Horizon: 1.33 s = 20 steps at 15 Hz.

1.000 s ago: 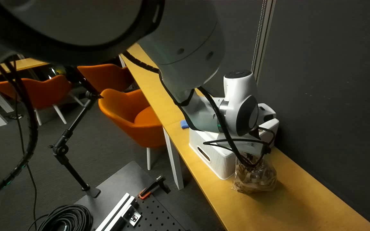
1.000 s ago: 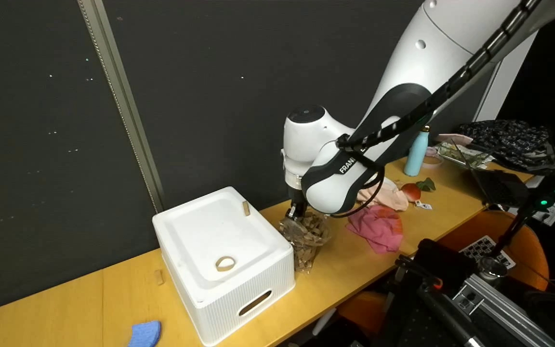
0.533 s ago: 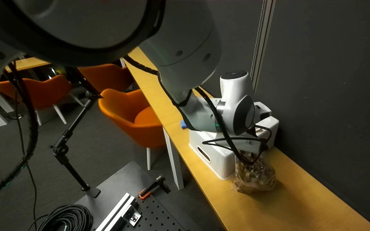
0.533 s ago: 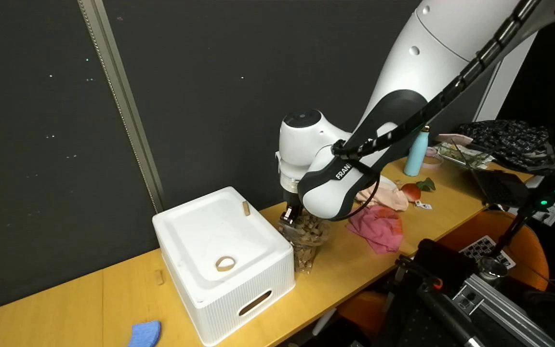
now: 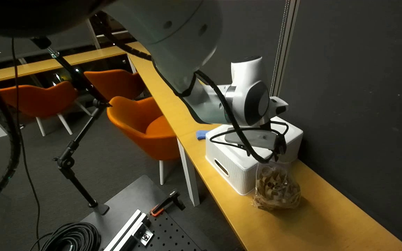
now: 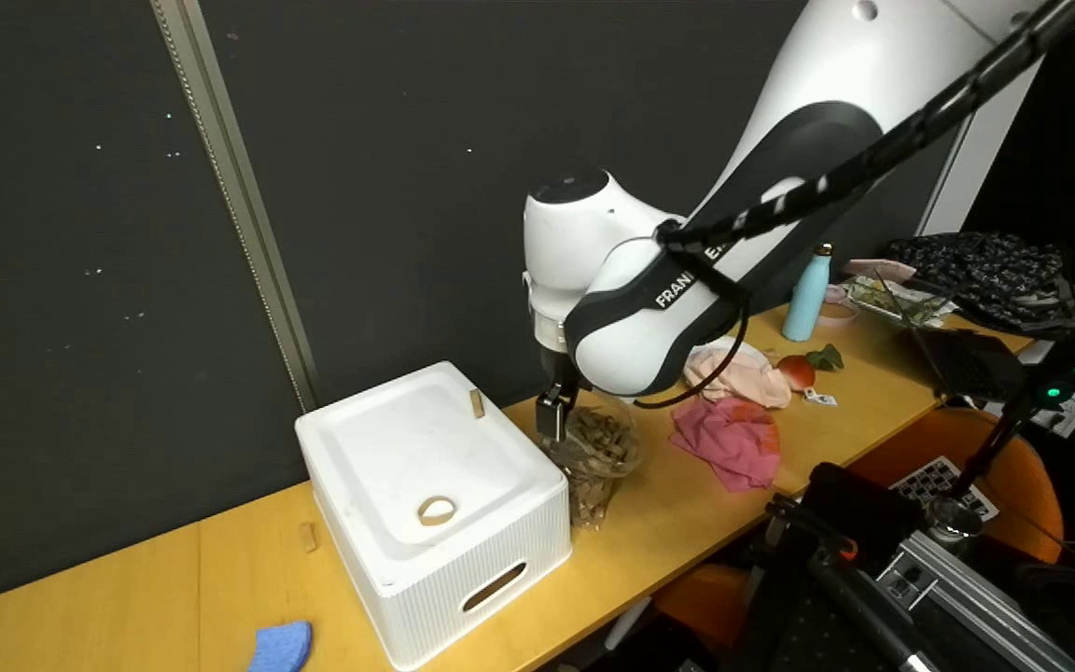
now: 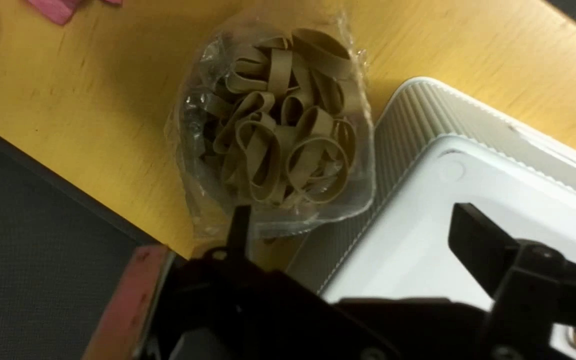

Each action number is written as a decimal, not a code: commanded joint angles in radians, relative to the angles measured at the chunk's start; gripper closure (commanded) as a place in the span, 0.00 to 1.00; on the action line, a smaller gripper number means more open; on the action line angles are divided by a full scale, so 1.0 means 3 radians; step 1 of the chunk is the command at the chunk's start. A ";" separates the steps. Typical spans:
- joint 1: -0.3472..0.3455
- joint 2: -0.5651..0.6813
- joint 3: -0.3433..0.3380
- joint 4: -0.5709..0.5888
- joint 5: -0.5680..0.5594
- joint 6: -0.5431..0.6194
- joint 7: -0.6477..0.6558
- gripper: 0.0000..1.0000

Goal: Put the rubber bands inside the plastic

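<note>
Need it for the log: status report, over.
Jaws open, holding nothing. Many rubber bands in the bag; two loose on the box, one on the table. Box stands close beside bag.

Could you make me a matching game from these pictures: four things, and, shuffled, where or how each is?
1. crinkly transparent plastic bag
2. slim turquoise bottle
3. black two-fingered robot gripper
4. round tan rubber loop

A. open, holding nothing
B. on top of the white ribbed box
C. standing capped on the yellow wood-grained table
D. containing tan rubber bands, beside that box

Pairs: 1-D, 2-C, 3-A, 4-B
</note>
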 commanded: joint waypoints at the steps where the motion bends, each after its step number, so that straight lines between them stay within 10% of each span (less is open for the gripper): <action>1: -0.0143 -0.0260 0.0282 0.0032 0.0269 -0.0490 -0.0270 0.00; 20: -0.0176 0.1108 0.0725 0.1866 0.0691 -0.1292 -0.0919 0.00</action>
